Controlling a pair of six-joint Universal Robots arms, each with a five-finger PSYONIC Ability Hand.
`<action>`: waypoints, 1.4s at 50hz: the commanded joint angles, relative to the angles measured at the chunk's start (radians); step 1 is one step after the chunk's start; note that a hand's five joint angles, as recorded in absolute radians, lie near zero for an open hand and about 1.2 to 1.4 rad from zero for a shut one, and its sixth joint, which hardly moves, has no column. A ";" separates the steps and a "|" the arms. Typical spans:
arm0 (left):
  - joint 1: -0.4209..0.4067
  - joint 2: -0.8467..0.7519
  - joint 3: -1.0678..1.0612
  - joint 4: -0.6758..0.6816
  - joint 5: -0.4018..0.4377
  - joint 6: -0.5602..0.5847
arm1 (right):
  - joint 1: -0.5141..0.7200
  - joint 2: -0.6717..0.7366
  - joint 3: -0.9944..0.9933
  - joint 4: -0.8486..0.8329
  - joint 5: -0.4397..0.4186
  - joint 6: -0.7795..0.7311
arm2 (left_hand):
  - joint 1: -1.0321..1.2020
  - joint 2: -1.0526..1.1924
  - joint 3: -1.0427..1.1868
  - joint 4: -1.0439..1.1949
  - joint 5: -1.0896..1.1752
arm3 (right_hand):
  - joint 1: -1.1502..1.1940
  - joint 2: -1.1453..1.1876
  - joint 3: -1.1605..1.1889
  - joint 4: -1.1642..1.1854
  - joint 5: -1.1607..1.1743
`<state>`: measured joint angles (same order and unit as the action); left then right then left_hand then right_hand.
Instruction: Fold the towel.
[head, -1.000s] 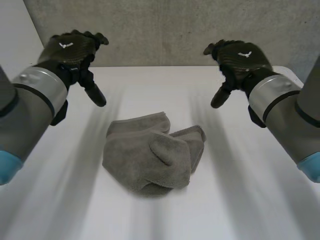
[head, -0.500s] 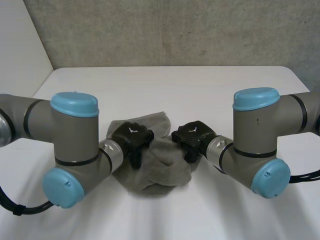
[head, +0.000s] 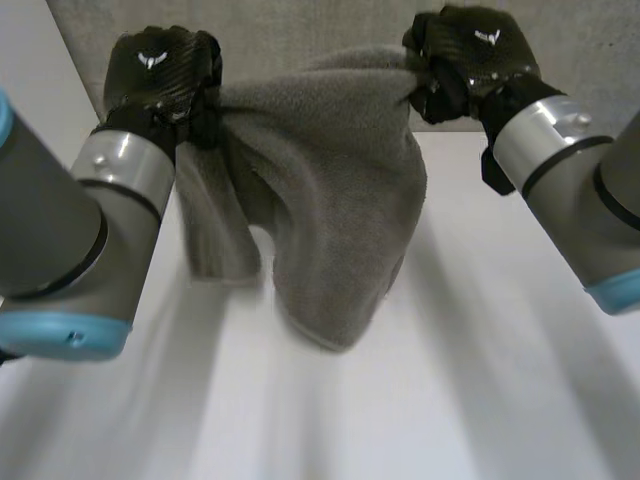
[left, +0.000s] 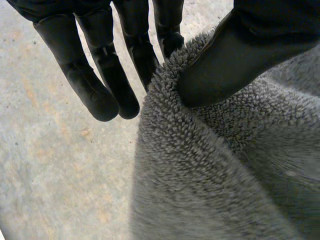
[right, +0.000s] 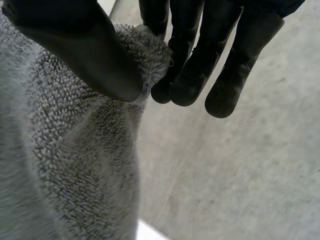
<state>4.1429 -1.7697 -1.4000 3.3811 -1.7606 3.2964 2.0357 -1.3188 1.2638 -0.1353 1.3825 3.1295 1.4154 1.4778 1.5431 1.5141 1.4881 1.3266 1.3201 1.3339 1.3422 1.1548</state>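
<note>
- Two black hands hold a single grey terry-cloth towel (head: 330, 190) up in the air, above a white table (head: 480, 390) and in front of a rough grey concrete wall (head: 300, 25).
- The left hand (head: 160, 75) has one upper corner of the towel. In the left wrist view its thumb (left: 235, 55) presses the looped pile of the towel's rim against the side of the nearest finger, so the cloth is pinched there.
- The remaining fingers (left: 95, 85) of that hand hang straight and close together just beside the pinched rim, clear of the cloth.
- The right hand (head: 475, 55) has the opposite upper corner. In the right wrist view its thumb (right: 85, 50) clamps the fuzzy corner against the closest finger, again a pinch.
- Its other fingers (right: 225, 75) point straight and lie side by side, next to the corner, without touching the towel.
- Between the two pinches the towel's top edge stretches across from thumb to thumb.
- Below the left hand's fingers a narrow flap hangs down. Under the span between the hands the main body of the cloth drops in soft folds to a rounded lowest point.
- I cannot tell whether that lowest point touches the table.
- The grey arms with light-blue caps come in from either side, each ending at its own corner of the towel.
</note>
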 joint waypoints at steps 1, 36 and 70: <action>-0.024 0.049 -0.267 -0.002 0.044 -0.027 | -0.002 0.006 0.128 0.112 -0.154 -0.123 | -0.019 -0.082 -0.147 -0.118 -0.266 | 0.070 0.076 0.062 0.054 0.067; 0.049 0.110 -0.312 -0.213 0.262 -0.015 | -0.074 0.064 0.155 0.327 -0.235 -0.456 | -1.026 -1.088 -1.153 -1.124 -1.273 | -1.152 -1.146 -1.159 -1.168 -1.155; 0.039 -0.499 0.110 -0.330 0.254 0.313 | 0.067 0.630 -0.438 0.543 -0.212 -0.786 | -0.273 -0.335 -0.400 -0.371 -0.520 | -0.201 -0.194 -0.208 -0.217 -0.204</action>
<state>4.1814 -2.2660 -1.2956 3.0611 -1.5065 3.6119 2.1014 -0.7194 0.8936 0.3638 1.1540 2.3645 0.9198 0.9226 0.9135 0.9217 0.9030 0.7598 0.7709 0.7514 0.7505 0.5800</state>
